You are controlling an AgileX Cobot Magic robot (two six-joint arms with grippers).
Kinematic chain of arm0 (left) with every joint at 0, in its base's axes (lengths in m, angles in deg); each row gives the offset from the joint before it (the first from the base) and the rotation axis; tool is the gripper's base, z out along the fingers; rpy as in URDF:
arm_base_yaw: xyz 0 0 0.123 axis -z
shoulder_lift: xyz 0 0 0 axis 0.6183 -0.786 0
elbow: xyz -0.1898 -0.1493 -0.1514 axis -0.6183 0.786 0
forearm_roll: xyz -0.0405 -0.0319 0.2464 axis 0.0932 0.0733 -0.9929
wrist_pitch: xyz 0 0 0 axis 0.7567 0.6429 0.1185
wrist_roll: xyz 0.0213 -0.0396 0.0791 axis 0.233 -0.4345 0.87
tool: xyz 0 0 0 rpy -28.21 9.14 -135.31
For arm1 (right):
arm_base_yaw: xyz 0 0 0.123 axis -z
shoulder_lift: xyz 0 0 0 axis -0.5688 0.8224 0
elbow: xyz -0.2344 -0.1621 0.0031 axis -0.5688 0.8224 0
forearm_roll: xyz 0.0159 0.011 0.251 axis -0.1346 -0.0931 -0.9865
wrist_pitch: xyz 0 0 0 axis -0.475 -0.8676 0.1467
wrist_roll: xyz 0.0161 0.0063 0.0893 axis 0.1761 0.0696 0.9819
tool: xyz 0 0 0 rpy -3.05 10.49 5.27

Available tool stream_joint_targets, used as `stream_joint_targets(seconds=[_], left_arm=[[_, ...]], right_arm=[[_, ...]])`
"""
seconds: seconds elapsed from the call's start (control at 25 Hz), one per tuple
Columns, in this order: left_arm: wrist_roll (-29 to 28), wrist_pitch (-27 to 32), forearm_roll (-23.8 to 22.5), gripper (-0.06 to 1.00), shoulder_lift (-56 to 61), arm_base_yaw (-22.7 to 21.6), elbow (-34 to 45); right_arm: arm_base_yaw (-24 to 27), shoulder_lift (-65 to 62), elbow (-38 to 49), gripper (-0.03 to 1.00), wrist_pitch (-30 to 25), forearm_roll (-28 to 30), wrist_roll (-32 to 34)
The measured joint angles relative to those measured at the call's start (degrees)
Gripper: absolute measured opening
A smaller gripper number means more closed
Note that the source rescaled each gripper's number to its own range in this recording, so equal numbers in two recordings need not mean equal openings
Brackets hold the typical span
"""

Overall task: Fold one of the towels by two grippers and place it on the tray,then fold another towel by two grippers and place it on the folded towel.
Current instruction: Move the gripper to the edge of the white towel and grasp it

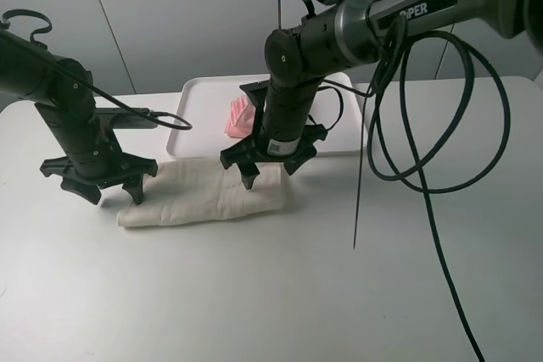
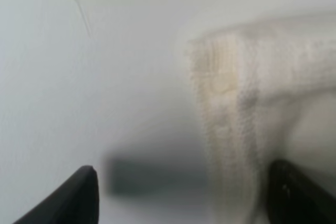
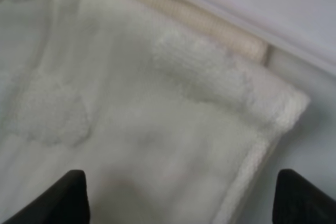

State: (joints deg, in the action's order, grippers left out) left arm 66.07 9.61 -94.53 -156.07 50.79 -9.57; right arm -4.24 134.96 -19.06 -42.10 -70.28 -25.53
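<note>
Student: Black fingers [image 2: 86,192] edge both wrist views; how do they stand?

Tutor: Apart on both arms. Left gripper [image 1: 110,195]: fingers wide, straddling the left end of the cream towel [image 1: 199,197], clamped on nothing. Right gripper [image 1: 270,172]: fingers [image 3: 71,198] likewise spread, poised over the towel's right part near a corner. Whether either touches the cloth cannot be told.

Student: And where do the towels lie?

Tutor: Cream towel: a long band with layered edges at its ends, flat on the bench [image 1: 254,294] just in front of the tray [image 1: 199,95]. Pink towel [image 1: 239,116]: a small bundle on the tray, partly hidden behind the right arm. Black cable [image 1: 428,184]: loops from that arm down over the bench on the right.
</note>
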Motion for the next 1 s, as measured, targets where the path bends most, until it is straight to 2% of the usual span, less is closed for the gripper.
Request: stream_joint_targets(seconds=[0.24, 0.56, 1.0], left_arm=[[0.48, -0.03, 0.0, 0.85, 0.0, 0.0, 0.0], [1.4, -0.03, -0.19, 0.85, 0.0, 0.0, 0.0], [1.83, -0.03, -0.19, 0.85, 0.0, 0.0, 0.0]], right_arm=[[0.52, 2.69, -3.23, 0.76, -3.18, -0.71, 0.0], [6.7, 2.85, -3.47, 0.76, -4.99, -9.22, -4.92], [6.34, 2.85, -3.47, 0.73, -4.77, -10.49, -4.99]])
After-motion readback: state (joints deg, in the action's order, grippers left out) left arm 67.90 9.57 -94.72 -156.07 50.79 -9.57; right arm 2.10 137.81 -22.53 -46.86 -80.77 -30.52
